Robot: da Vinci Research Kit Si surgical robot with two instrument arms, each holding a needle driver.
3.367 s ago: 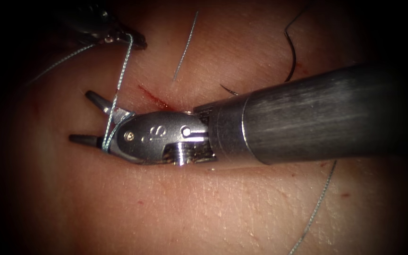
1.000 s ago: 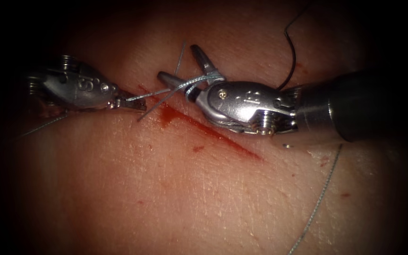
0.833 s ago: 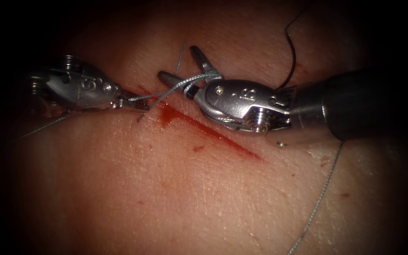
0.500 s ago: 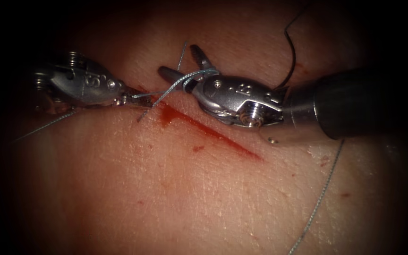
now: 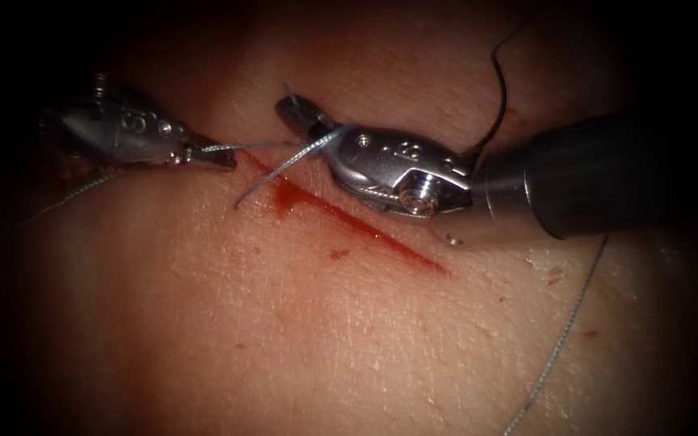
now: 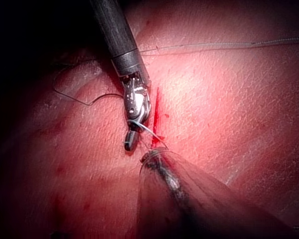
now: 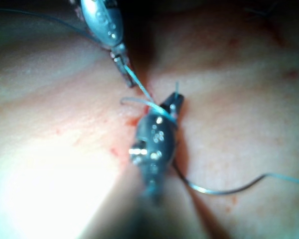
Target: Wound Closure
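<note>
The thread (image 5: 264, 146) ran taut from the left pincer (image 5: 218, 157), which was clamped on it just left of the cut's (image 5: 349, 222) upper end, across to the right pincer (image 5: 304, 115), where a loop sat wrapped around the jaws. Half a second before, those right jaws stood apart; now they had come together on the short free tail of thread (image 5: 290, 91) poking up beside them. Holding both strands like that looked, by my reading, like the set-up of a knot over the cut. A loose strand trailed down onto the tissue (image 5: 309, 323) left of the red fluid (image 5: 288, 198). The needle (image 5: 501, 97) lay free on the tissue behind the right tool, right of the cut, held by neither, not in the tissue. More thread curled away past the right shaft. The tissue was pale and finely wrinkled, dark all round.
</note>
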